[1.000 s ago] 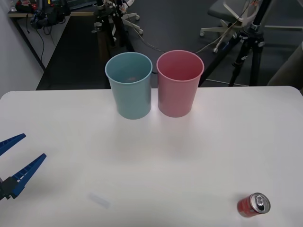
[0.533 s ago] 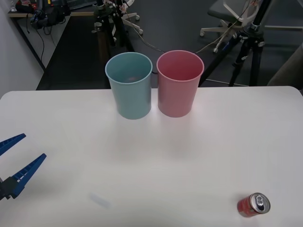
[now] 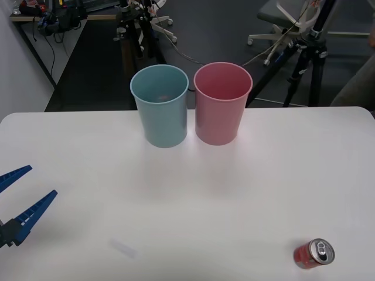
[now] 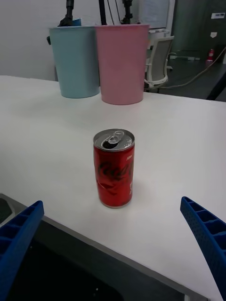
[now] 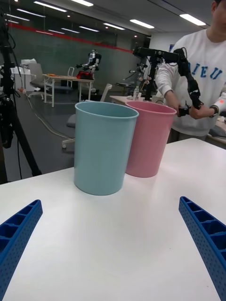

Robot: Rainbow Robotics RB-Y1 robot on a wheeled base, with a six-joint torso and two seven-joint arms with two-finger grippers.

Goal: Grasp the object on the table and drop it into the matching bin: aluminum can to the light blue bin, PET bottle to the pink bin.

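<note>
the red coca-cola can (image 4: 114,168) is likely light and thin-walled, its tab already lifted and the mouth open, so it may be empty or part full; a hard squeeze would dent it, and its smooth painted side could slip. i would take it across the middle of the body, upright, with gentle pressure. it is small, red with a silver top, and stands upright on the white table (image 3: 187,193) near the front right edge, well apart from the bins. the right gripper (image 4: 113,244) hangs just off that edge, fingers spread wide with the can framed between them but untouched. the left gripper (image 3: 14,199) waits open at the near left. the light blue bin (image 3: 159,105) and pink bin (image 3: 222,103) stand side by side at the far middle.
</note>
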